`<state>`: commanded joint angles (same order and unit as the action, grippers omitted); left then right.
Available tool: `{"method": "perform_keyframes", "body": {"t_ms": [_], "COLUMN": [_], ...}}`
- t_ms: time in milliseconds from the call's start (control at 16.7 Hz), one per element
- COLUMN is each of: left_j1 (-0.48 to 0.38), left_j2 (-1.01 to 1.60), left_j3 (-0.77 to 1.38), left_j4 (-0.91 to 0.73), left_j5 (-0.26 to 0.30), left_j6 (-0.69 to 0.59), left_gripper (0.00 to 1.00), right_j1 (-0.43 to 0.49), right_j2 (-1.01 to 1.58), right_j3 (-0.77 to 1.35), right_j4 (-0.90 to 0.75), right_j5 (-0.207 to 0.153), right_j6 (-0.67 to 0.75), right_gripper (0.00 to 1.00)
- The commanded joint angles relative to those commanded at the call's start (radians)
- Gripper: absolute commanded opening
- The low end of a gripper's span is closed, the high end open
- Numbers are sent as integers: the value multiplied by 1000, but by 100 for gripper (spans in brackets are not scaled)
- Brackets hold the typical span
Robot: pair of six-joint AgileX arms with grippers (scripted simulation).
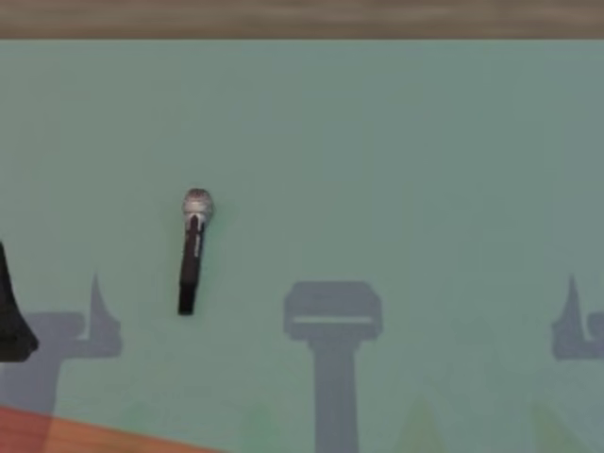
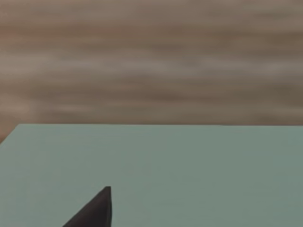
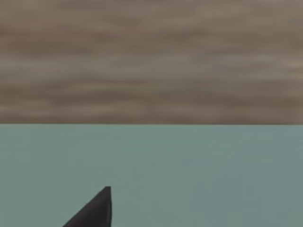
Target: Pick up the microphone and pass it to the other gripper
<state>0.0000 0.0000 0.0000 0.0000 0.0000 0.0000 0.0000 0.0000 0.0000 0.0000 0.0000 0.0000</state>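
A: Lying flat left of centre, the mic point(image 1: 193, 247) points its head to 12 o'clock, handle free for grasping.

B: Left gripper point(image 1: 13, 316) sits at 9 o'clock, nearest; fingers, cannot tell. Right gripper is out of sight.

A pale green worktop point(image 1: 425, 142) fills the top view, grey shadows lying along its near edge, a blurred brown wood-grain band point(image 1: 302, 17) running beyond its far edge, and an orange patch point(image 1: 57, 436) showing at the near left corner.
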Motion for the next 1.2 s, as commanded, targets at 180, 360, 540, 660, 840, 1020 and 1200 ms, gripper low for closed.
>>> {"method": "perform_keyframes", "body": {"t_ms": [180,360,540,660,840,1020,1200], "left_j1": [-4,-36,-84,-119,-176,-233,-290], "left_j2": [10,104,292,460,753,1069,1377], "left_j3": [10,95,249,378,597,827,1047], "left_j4": [-6,-63,-169,-259,-410,-568,-719], "left_j5": [1,8,9,5,-7,-21,-34], "left_j6": [-2,-24,-64,-98,-156,-216,-274], "left_gripper": [100,100,100,100,100,100,100], "right_j1": [0,0,0,0,0,0,0], "right_j2": [0,0,0,0,0,0,0], "right_j3": [0,0,0,0,0,0,0], "right_j4": [0,0,0,0,0,0,0], "right_j5": [0,0,0,0,0,0,0], "right_j6": [0,0,0,0,0,0,0], "right_gripper": [100,100,100,100,100,100,100]}}
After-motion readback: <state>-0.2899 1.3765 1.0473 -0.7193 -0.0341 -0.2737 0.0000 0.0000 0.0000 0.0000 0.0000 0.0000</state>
